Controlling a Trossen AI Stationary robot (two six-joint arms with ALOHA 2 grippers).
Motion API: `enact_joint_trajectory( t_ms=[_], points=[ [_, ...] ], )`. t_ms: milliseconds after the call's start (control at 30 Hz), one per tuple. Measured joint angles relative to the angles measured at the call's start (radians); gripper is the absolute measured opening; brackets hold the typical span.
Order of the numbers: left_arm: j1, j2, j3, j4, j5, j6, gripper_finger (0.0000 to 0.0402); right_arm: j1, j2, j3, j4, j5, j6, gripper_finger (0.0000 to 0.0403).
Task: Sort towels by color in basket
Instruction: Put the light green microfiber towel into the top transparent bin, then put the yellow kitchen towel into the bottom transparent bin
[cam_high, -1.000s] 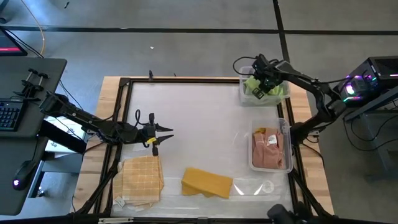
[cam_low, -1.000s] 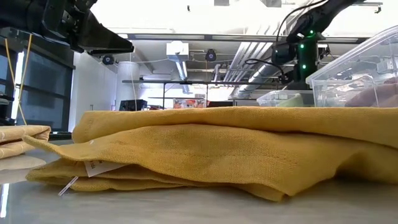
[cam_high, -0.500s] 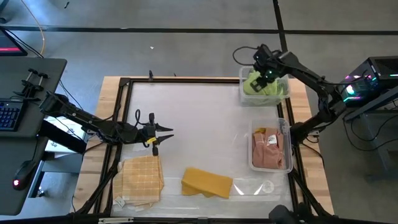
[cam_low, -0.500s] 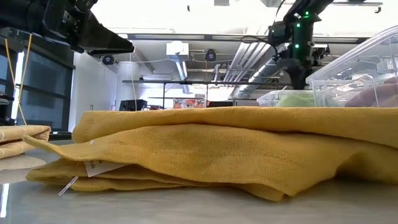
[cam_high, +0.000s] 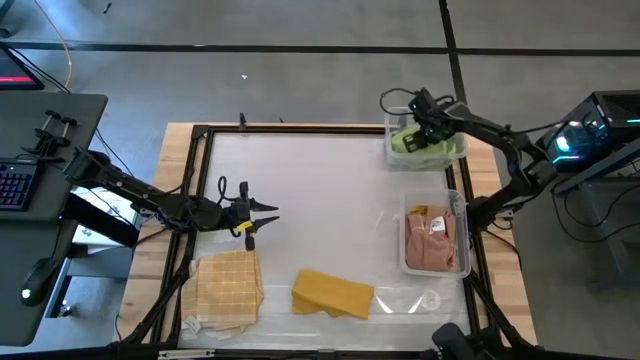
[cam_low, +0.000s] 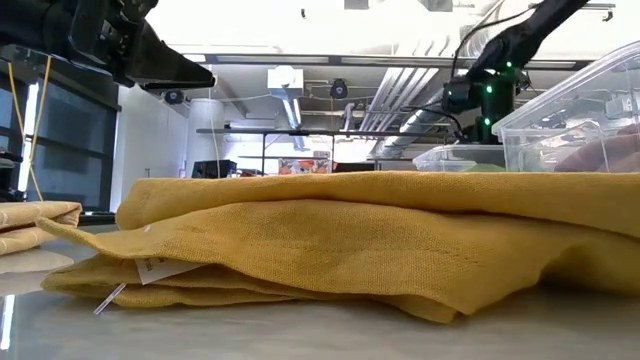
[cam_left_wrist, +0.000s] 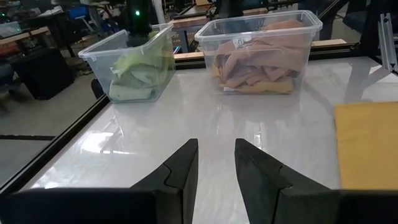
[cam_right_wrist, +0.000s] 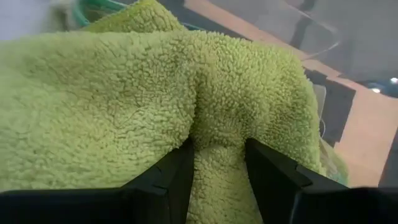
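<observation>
At far right, right gripper (cam_high: 420, 128) down in the green bin (cam_high: 392, 152), fingers pinched on a green towel (cam_right_wrist: 124, 112). Pink towels binned (cam_high: 432, 243). Left: yellow towel (cam_high: 332, 293), checked towel (cam_high: 228, 287), near left gripper (cam_high: 262, 222), slightly parted, empty.

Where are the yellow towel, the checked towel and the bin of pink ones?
mustard yellow towel (cam_high: 333, 294), high view, its middle.
tan check towel (cam_high: 229, 290), high view, its middle.
bin of pink towels (cam_high: 460, 215), high view, its rim.

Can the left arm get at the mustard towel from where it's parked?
Probably yes. The left gripper hangs open over bare table, and the mustard towel lies flat nearby with nothing between them.
</observation>
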Motion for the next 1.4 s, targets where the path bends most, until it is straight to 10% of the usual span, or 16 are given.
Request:
enact_joint_trajectory(
  t_ms=[333, 667, 1000, 1167, 1400],
  points=[
    [0.000, 0.000, 0.000, 0.001, 0.000, 0.000, 0.0094, 0.017, -0.024, 0.091, -0.129, 0.060, -0.039, 0.0144],
    [-0.014, 0.000, 0.000, 0.001, 0.072, -0.035, 0.0094, 0.296, -0.355, 0.123, -0.098, 0.127, 0.129, 0.0144],
    [-0.067, 0.000, 0.000, 0.032, 0.112, -0.046, 0.0094, 1.033, -0.543, -0.402, 0.780, 0.120, 0.253, 0.0144],
    [-0.107, 0.000, 0.000, 0.087, 0.115, -0.046, 0.0094, 1.320, -0.356, -0.530, 1.347, 0.155, 0.092, 0.0144],
    [-0.156, 0.014, -0.001, 0.239, 0.175, -0.045, 0.0094, 1.508, -0.008, -0.374, 1.396, 0.361, 0.102, 0.0144]
  ],
)
